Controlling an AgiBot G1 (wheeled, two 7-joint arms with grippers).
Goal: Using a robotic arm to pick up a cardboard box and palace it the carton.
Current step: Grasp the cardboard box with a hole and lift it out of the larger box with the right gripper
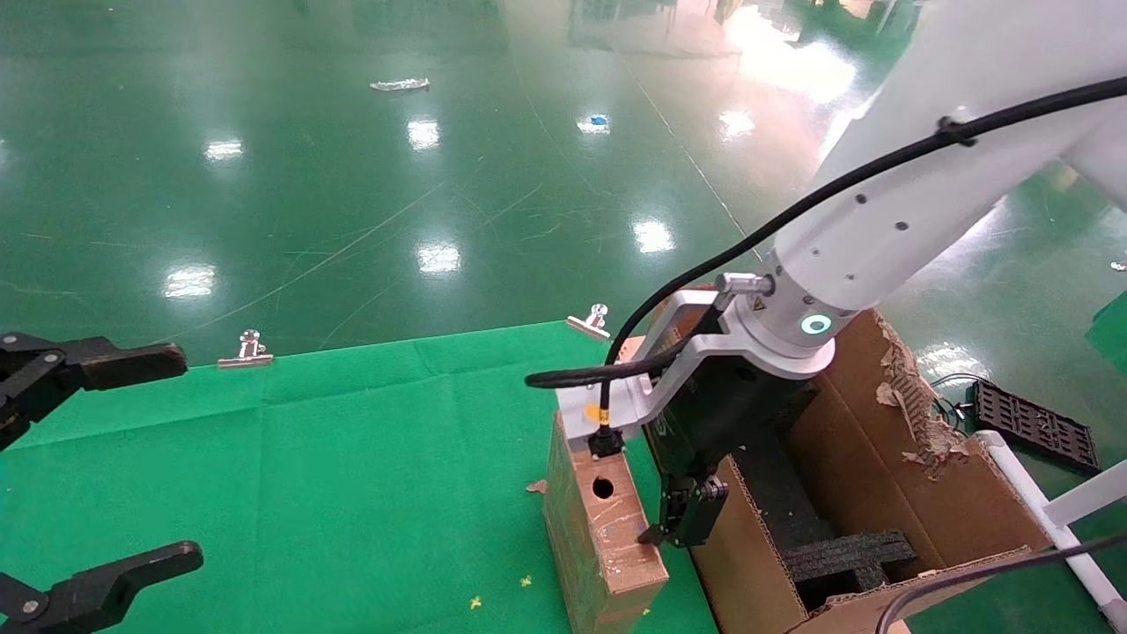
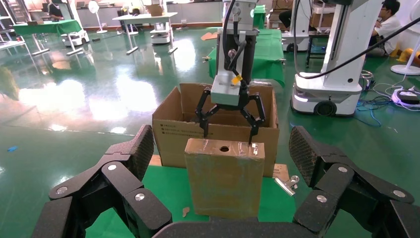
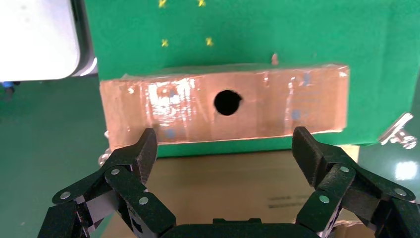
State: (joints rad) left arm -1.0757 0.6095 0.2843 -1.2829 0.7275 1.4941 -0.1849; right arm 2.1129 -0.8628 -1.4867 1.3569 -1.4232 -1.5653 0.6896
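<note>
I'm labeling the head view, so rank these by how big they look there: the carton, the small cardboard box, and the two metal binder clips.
1. carton, largest
2. cardboard box, under the open right gripper
3. binder clip near the carton and binder clip farther left: they look alike, so no ranking between them.

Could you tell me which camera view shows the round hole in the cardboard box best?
The right wrist view: the hole is large, unobstructed and faces the camera. The head view shows it small and oblique; the left wrist view shows it tiny.
</note>
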